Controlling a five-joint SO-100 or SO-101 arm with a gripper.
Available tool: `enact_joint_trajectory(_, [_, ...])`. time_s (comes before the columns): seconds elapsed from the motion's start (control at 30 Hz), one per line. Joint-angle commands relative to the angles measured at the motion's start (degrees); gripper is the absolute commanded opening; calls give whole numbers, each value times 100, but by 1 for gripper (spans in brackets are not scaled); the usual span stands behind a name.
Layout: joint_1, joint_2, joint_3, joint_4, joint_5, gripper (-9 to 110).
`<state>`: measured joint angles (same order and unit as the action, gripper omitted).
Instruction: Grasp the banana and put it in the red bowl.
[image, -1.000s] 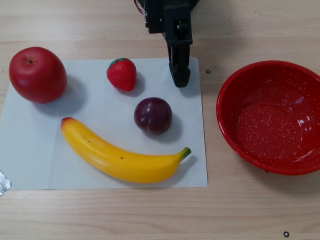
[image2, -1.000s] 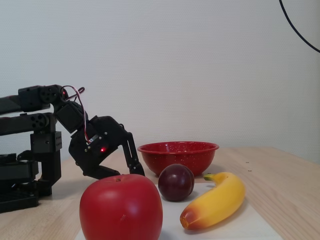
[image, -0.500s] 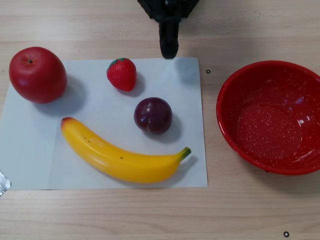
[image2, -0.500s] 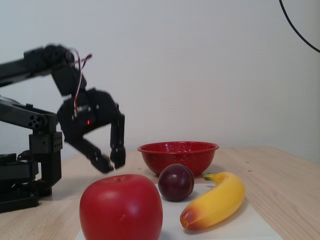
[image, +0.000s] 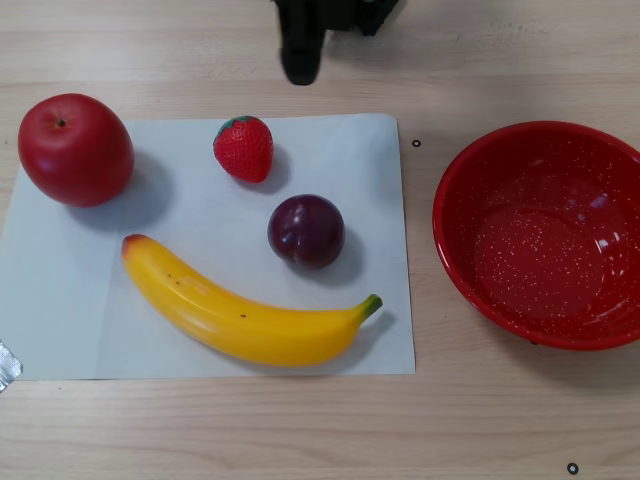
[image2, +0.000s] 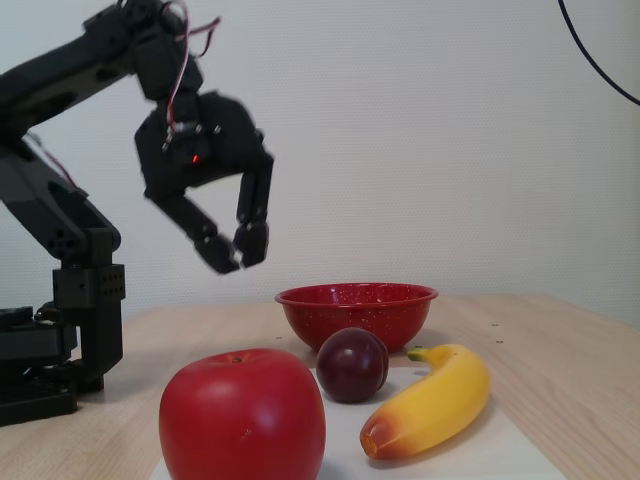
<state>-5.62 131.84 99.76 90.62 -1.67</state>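
Banana first: the long curved glossy yellow plastic banana (image: 240, 318) lies flat on the white paper sheet (image: 60, 300) on the light wood desk (image: 300, 430). In the other view its long axis runs left-right, orange-red end up-left, green stem pointing right toward the big speckled red bowl (image: 545, 235). The black fingers (image2: 232, 254) are nearly closed, holding nothing, high in the air, well above and behind the fruit in the fixed view. Nearest them below: the small red strawberry (image: 243, 148), then the dark purple plum (image: 306, 231).
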Motion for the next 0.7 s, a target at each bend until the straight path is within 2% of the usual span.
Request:
enact_joint_trajectory(0.0, [-88, -360, -984, 299, 44, 0])
enact_joint_trajectory(0.3, [-404, -2109, -3445, 1187, 193, 0])
enact_joint_trajectory(0.67, [-589, -3604, -5168, 1485, 281, 2])
